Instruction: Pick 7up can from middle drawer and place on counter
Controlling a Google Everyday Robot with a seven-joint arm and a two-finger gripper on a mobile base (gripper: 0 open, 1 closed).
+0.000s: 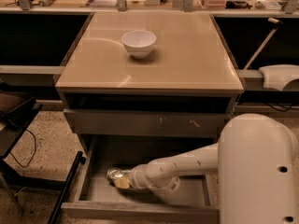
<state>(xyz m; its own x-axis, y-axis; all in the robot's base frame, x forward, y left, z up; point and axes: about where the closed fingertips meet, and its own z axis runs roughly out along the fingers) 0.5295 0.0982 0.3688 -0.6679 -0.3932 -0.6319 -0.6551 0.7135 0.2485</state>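
The middle drawer (140, 211) is pulled out at the bottom of the grey cabinet, its bare grey inside showing. My arm reaches into it from the right. My gripper (119, 180) is low in the drawer's left part, right against a small silvery thing that looks like the 7up can (113, 173). Only the can's shiny end shows; the rest is hidden by the gripper. The beige counter (187, 55) tops the cabinet.
A white bowl (138, 43) stands on the counter's back left. A shut grey drawer front with pale scratch marks (149, 123) sits just above the open drawer. My white base (259, 171) fills the lower right. A dark chair frame (18, 125) stands at the left.
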